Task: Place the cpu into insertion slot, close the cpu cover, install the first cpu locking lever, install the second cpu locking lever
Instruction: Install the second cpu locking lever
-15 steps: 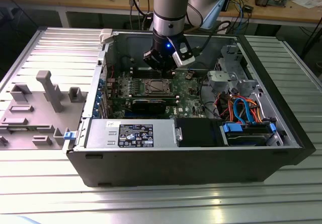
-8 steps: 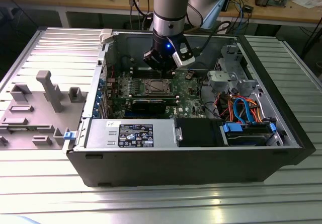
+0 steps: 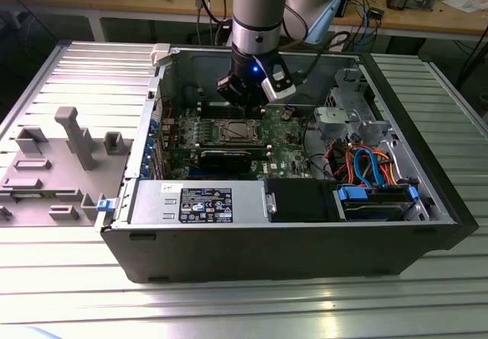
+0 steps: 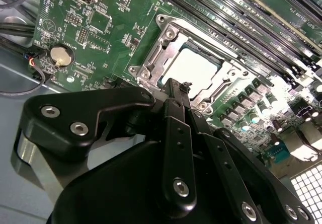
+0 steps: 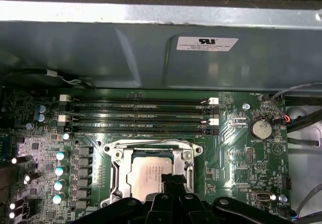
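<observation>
The cpu (image 5: 150,176) lies flat in the slot (image 5: 121,181) on the green motherboard (image 5: 241,138), its silver top showing through the window of the cover (image 5: 113,153), which lies closed over it. The hand (image 5: 171,179) hangs just above the cpu's edge, fingers pressed together and gripping nothing. The motherboard sits inside an open computer case (image 3: 305,240) on the tabletop (image 3: 229,308).

cpu (image 5: 151,176) corner: tucked under the gripper (image 5: 171,181) at five o'clock.
locking levers: along the edges of the socket frame.
</observation>
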Motion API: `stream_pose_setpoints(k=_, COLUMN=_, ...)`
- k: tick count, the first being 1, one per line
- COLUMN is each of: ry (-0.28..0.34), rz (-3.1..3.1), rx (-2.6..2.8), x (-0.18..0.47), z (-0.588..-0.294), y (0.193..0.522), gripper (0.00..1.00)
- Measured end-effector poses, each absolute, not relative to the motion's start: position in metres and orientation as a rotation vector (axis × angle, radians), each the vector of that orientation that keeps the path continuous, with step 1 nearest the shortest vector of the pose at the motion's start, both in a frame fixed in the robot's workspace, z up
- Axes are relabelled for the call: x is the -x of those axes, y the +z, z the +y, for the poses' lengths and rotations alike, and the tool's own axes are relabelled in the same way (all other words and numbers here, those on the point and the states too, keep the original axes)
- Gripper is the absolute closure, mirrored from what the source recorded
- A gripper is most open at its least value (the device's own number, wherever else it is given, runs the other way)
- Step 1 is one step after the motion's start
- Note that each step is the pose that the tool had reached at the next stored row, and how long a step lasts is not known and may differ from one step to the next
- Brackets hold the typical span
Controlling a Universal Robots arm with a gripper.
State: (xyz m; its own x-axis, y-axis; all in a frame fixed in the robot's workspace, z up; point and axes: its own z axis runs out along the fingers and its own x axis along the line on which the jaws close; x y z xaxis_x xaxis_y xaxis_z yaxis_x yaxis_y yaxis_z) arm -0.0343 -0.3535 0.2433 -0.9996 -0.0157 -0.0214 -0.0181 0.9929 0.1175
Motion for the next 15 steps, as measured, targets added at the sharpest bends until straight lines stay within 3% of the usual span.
stream_pose_setpoints(k=15, ry=0.183, rz=3.116, rx=0.027, x=0.0342, z=-0.3547, y=0.2452, gripper=0.89)
